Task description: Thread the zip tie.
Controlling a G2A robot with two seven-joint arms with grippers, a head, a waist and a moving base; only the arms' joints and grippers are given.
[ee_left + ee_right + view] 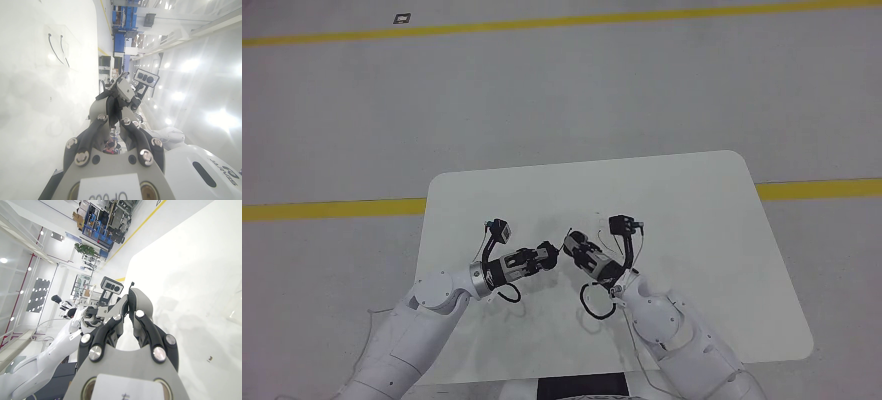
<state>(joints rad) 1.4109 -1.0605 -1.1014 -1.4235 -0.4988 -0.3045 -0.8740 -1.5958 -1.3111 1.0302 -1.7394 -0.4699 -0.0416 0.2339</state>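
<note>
The white table occupies the centre of the top view. Above it, the left gripper and right gripper meet tip to tip at frame centre. The right fingers are clenched on the zip tie, whose end protrudes. The left fingers are clenched; what they grip cannot be determined. Two spare zip ties lie on the table.

A white table with rounded corners takes up the lower middle of the top view. A clear sheet lies flat on its surface, and two black zip ties lie side by side on that sheet, not touching. A small dark speck sits on the bare tabletop.
</note>
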